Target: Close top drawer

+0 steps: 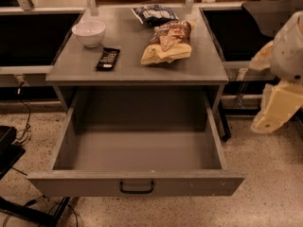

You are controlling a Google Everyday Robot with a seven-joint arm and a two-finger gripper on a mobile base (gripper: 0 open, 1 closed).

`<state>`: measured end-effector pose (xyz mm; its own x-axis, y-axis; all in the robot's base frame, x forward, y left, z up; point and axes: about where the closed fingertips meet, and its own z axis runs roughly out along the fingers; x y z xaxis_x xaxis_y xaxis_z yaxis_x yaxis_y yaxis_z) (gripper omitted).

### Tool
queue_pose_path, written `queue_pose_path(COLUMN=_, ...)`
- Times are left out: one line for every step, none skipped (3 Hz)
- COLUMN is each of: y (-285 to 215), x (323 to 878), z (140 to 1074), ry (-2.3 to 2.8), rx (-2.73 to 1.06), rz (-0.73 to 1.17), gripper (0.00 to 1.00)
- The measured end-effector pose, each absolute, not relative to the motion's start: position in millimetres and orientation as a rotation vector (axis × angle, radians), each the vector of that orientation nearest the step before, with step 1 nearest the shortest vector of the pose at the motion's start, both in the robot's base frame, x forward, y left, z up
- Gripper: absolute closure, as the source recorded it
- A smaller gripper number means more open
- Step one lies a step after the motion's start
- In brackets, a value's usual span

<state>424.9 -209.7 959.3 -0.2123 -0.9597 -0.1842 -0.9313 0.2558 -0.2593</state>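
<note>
Top drawer (142,152) is being shown pulled fully out under the tabletop (132,63), empty, with black handle (137,187) centred on the front. Gripper (277,108) is being held at far right, well apart from the drawer; it is mostly open. A flat, centred push near the handle is being called for, likely avoiding skew.

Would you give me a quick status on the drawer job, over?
Gripper at far right, apart from drawer. Top drawer pulled well out, nothing inside. Nothing blocking it.
</note>
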Motion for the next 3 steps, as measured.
queue_pose_path(y=-205.6, x=387.2, z=929.2, ry=2.253, rx=-1.721, rz=-0.170, gripper=0.42)
queue_pose_path(y=-208.8, x=351.4, z=891.9, ry=2.272, rx=-1.727, rz=-0.251, gripper=0.66)
queue_pose_path(y=-223.9, x=321.3, z=821.2, ry=2.317, rx=-1.738, rz=-0.191, gripper=0.89)
